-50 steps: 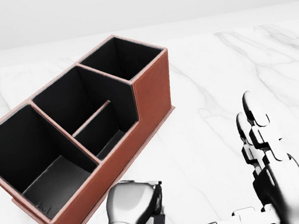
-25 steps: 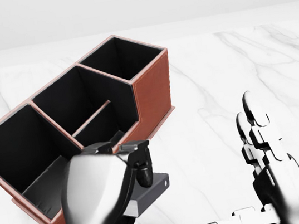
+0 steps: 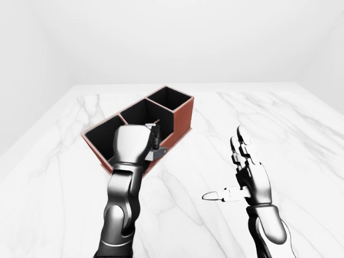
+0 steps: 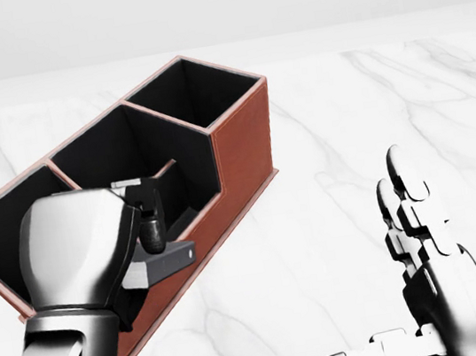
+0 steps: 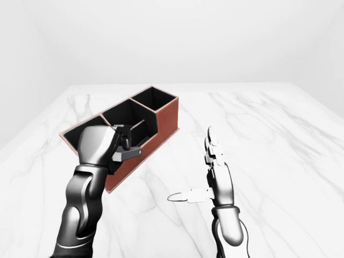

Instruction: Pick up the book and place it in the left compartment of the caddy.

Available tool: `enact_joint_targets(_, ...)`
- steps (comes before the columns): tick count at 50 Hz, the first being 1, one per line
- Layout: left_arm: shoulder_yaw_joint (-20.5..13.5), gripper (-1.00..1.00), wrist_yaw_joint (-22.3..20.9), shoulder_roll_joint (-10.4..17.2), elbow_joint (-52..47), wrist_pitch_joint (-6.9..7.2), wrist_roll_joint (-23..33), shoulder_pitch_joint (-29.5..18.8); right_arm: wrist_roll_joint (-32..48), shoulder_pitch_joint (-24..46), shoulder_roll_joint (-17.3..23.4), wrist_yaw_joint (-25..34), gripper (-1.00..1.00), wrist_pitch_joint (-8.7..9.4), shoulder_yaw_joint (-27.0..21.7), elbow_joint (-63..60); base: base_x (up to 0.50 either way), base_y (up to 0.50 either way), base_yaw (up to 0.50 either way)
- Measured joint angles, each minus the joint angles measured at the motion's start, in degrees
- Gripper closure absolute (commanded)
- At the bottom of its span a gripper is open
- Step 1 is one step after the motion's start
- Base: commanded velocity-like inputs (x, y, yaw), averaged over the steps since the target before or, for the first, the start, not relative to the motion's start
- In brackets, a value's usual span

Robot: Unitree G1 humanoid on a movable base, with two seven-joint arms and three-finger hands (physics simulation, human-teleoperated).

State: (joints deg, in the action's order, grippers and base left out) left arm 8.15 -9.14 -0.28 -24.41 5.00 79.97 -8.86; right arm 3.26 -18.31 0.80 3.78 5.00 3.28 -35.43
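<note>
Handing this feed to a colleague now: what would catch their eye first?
The left hand, lower left in the head view, holds a grey book over the near wall of the brown caddy. The right hand hangs open at lower right, fingers spread over the marble table.

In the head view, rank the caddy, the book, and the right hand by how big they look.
1. caddy
2. right hand, though nearness to the camera enlarges it
3. book, mostly hidden by the left hand
</note>
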Motion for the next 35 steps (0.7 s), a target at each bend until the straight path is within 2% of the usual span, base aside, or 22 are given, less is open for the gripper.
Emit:
enact_joint_targets(10,-5.3,1.00,-0.1,3.8,9.0,0.00,-0.1,-5.9,0.1,0.1,0.0,-0.1,-1.00,0.00,0.1,-0.1,0.00,0.00,0.00)
enact_joint_targets(18,-8.4,1.00,1.8,7.7,19.0,0.00,-1.8,-11.5,0.1,0.1,0.0,-0.2,-1.00,0.00,0.1,0.0,0.00,0.00,0.00)
enact_joint_targets(35,-11.1,1.00,6.4,14.5,38.6,0.00,-4.6,-21.2,0.5,0.4,0.1,-0.5,-1.00,0.00,0.5,-0.1,0.00,0.00,0.00)
